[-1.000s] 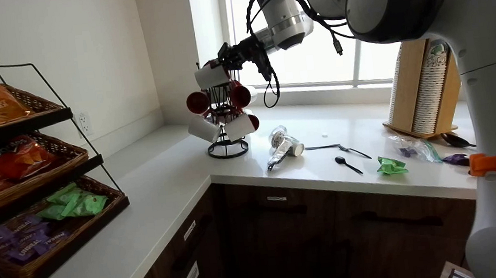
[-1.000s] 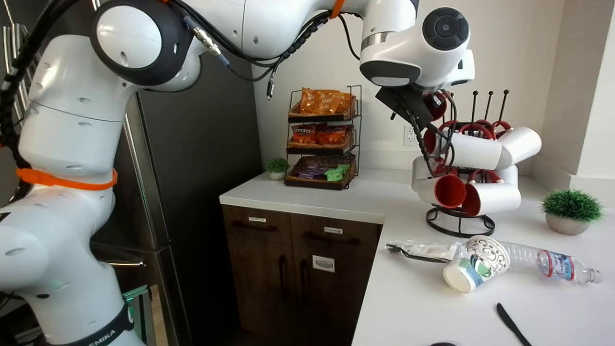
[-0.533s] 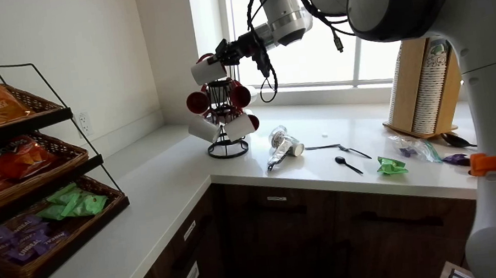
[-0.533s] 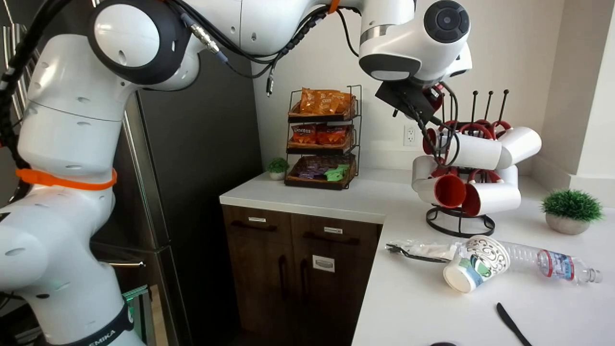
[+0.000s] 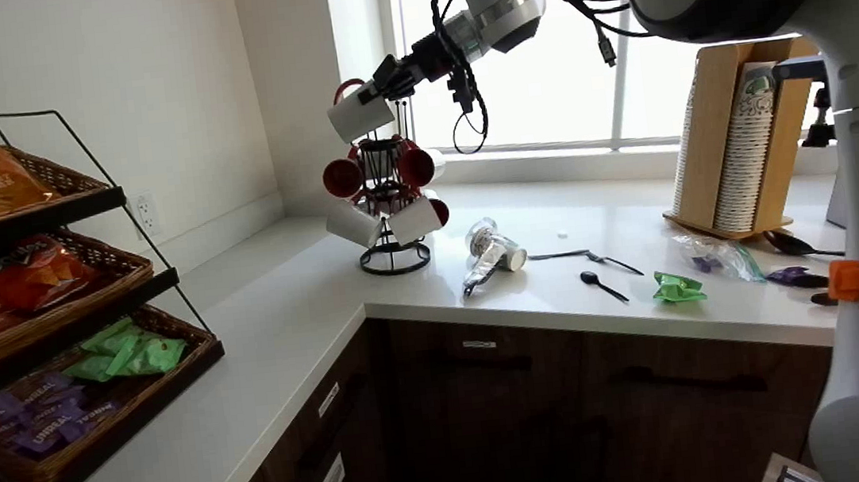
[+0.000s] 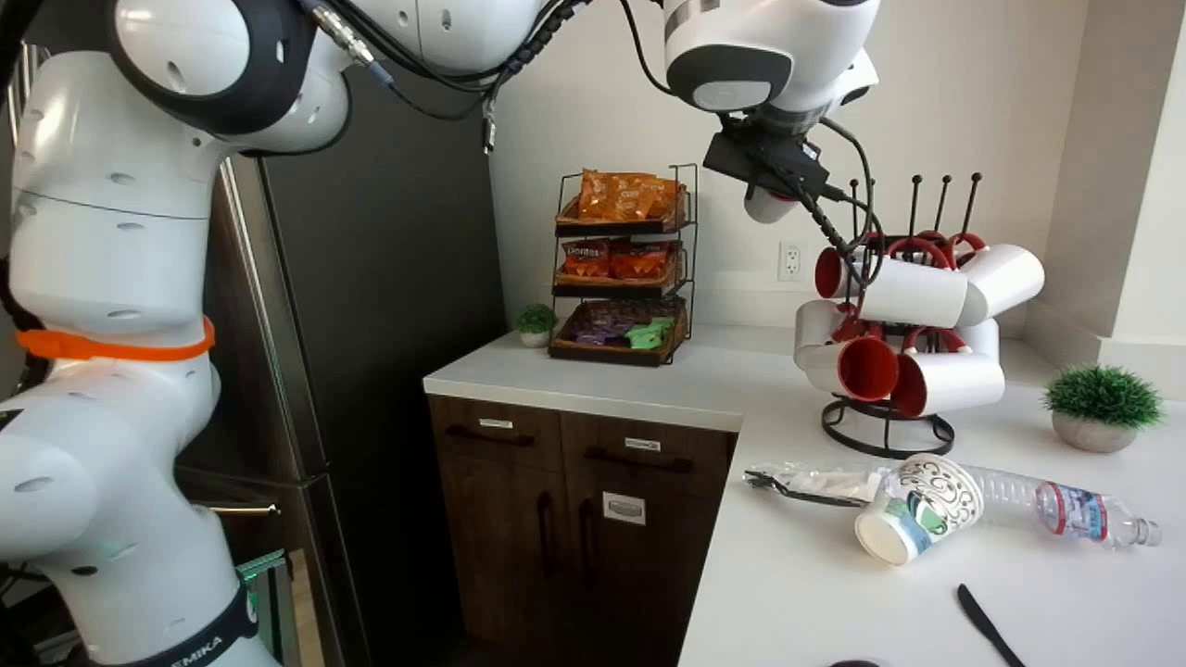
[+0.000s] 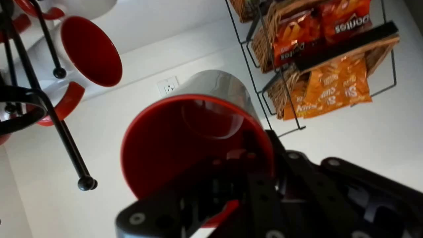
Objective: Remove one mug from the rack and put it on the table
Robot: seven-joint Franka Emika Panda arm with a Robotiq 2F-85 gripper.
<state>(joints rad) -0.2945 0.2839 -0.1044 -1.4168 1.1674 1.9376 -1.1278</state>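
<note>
My gripper (image 5: pixel 375 92) is shut on the wall of a white mug (image 5: pixel 357 116) with a red inside. One finger is inside the mug (image 7: pixel 155 142) and one outside it in the wrist view, so the gripper (image 7: pixel 267 142) pinches the rim. The mug (image 6: pixel 767 206) hangs tilted in the air, apart from the rack's upright prongs (image 6: pixel 915 204). Several other red-and-white mugs stay on the black rack (image 5: pixel 396 271); its base ring (image 6: pixel 888 454) stands on the pale table (image 5: pixel 260 299). Part of the held mug is hidden behind the gripper in an exterior view.
A tiered wire snack shelf (image 5: pixel 94 198) stands on the table. Near the rack lie a paper cup (image 6: pixel 917 514), a clear bottle (image 6: pixel 1093 519) and plastic cutlery (image 5: pixel 602 287). A wooden cup holder (image 5: pixel 732 153) and a small plant (image 6: pixel 1103 403) stand farther along.
The gripper and mug have risen and moved off the rack's prongs, leftward in an exterior view. The arm has shifted with them, and the mug is more tilted. The other mugs have not moved.
</note>
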